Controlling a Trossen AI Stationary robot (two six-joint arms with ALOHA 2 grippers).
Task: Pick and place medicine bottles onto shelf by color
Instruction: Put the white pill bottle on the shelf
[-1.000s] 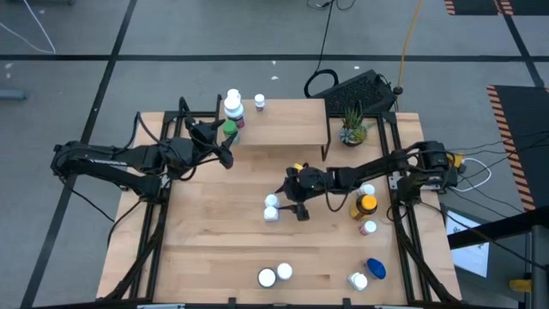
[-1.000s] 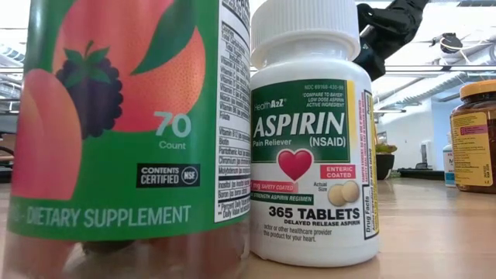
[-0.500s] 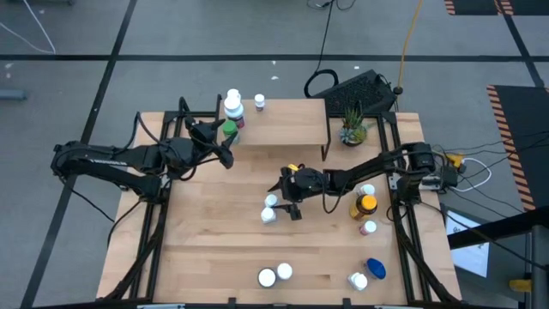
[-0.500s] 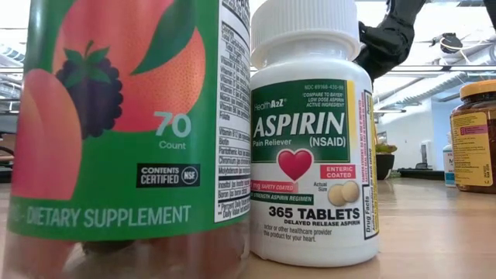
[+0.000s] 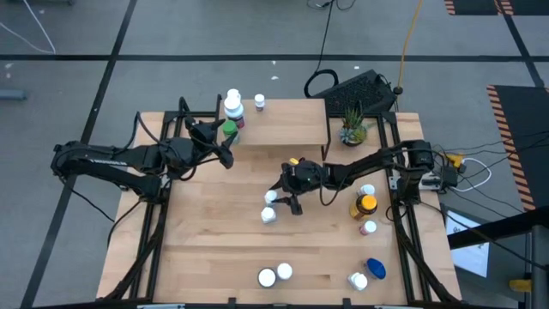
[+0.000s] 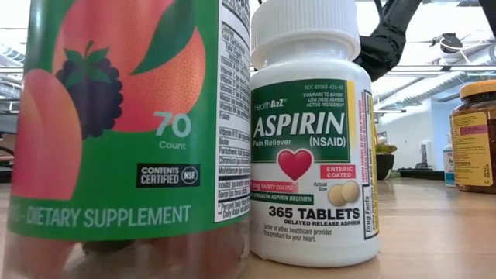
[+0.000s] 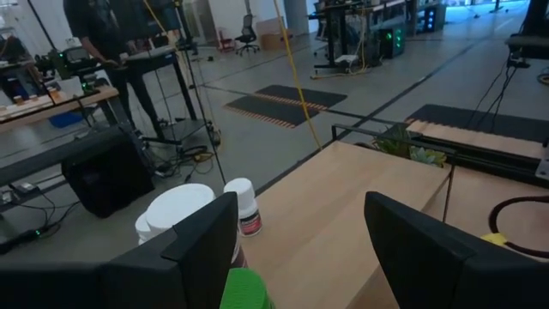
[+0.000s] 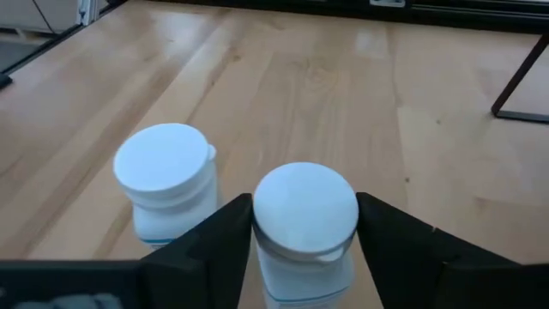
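Note:
Two white-capped medicine bottles stand mid-table. My right gripper [image 5: 280,198] is closing on the farther one [image 8: 304,215]; the other [image 8: 167,176] stands just beside it. My left gripper [image 5: 225,153] is at the left end of the shelf [image 5: 287,120], its fingers closed on a green bottle [image 5: 230,129] that stands on the shelf. A tall white bottle [image 5: 232,103] and a small one [image 5: 260,103] also stand on the shelf board. My right gripper has the white bottle's cap and neck [image 8: 257,219] between its two fingers [image 8: 214,245], one on each side. The fingers come slanting down from the table's right. The bottle stands upright on the table.
Amber [image 5: 365,206], white [image 5: 367,190] and pink-labelled [image 5: 370,227] bottles stand at the right, and a blue one [image 5: 376,269] near the front right corner. A green supplement bottle [image 6: 124,132] and an aspirin bottle [image 6: 310,139] stand at the near edge. A potted plant [image 5: 352,129] sits right of the shelf.
My right gripper has gone toward the table's left and a little down, so that its fingers now stand around the farther of the two white bottles. The left arm has kept still.

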